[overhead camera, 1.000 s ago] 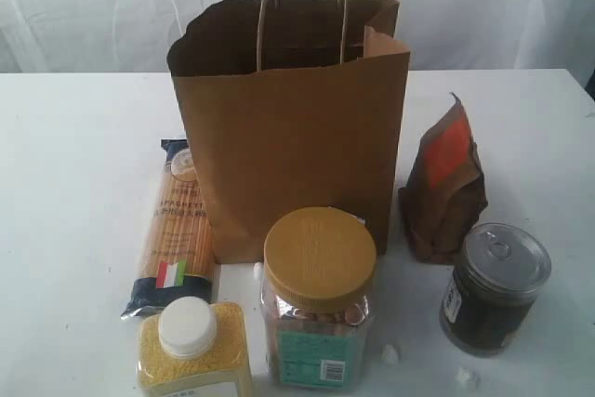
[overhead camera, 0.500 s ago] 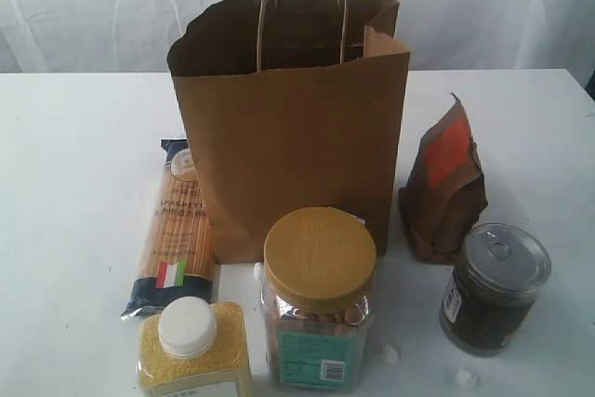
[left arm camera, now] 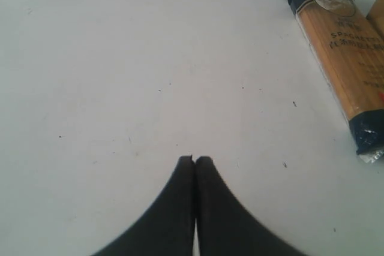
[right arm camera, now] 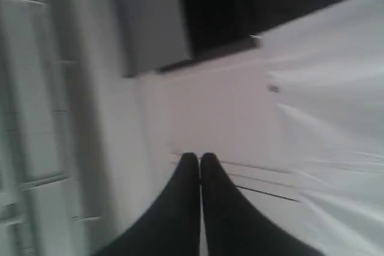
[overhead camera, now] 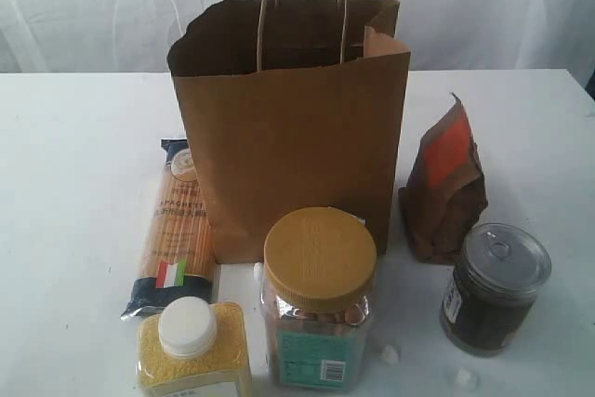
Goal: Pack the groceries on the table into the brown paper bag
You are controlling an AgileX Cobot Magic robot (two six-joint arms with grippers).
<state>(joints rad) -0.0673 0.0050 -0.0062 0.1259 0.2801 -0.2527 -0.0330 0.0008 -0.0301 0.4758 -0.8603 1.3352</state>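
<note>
Exterior: the brown paper bag (overhead camera: 288, 137) stands open on the surface (overhead camera: 74, 155), with the spaghetti packet (overhead camera: 172, 230) at its 8 o'clock, the yellow-lidded jar (overhead camera: 319, 295) at 6, the pouch (overhead camera: 446, 183) at 3 and the tin can (overhead camera: 493, 287) at 4. Left wrist: the left jaws are pressed together, well apart from the spaghetti packet. Right wrist: the right jaws are together, surroundings blurred.

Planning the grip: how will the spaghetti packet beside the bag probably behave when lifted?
The spaghetti packet is long and thin, so gripped at one end it would probably tilt. Its glossy film looks slippery. The strands inside may snap.
</note>
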